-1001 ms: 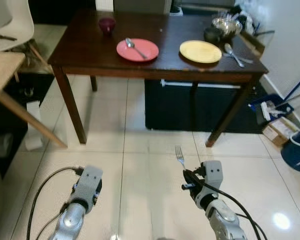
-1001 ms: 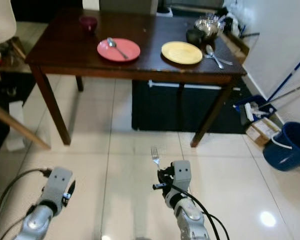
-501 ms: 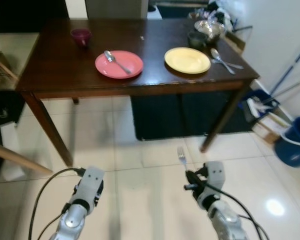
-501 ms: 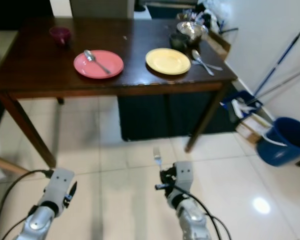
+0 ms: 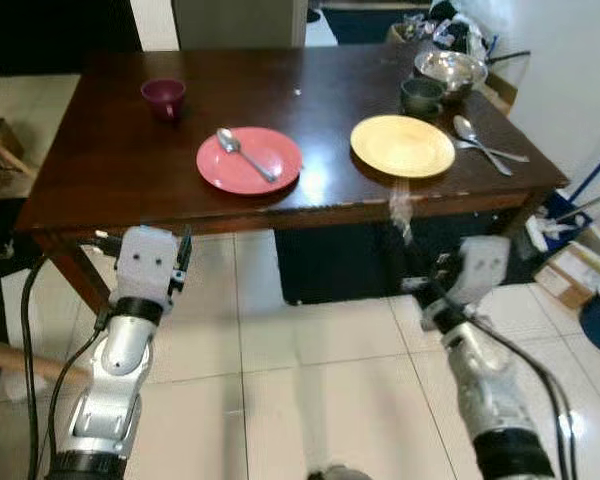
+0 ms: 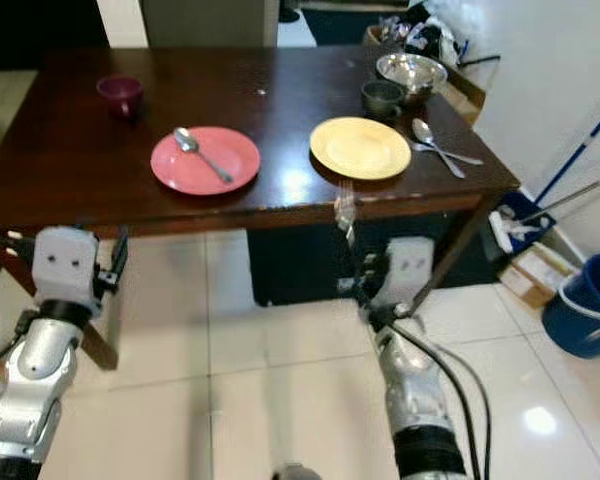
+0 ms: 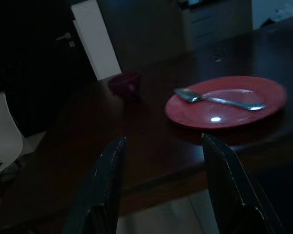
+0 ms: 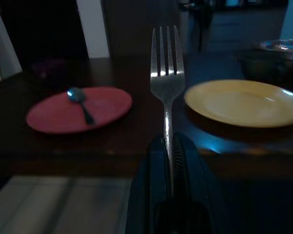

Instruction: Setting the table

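While I am standing just short of the desk (image 5: 100,190), my right gripper (image 8: 167,146) is keeping its fingers clamped on the handle of the fork (image 8: 166,83), tines forward and about level, I judge so it clears the desk edge and can be laid beside the red plate. My left gripper (image 7: 163,180) is hovering near the front edge with its fingers apart and empty, facing the red plate (image 5: 249,160), which is already carrying a spoon (image 5: 244,153).
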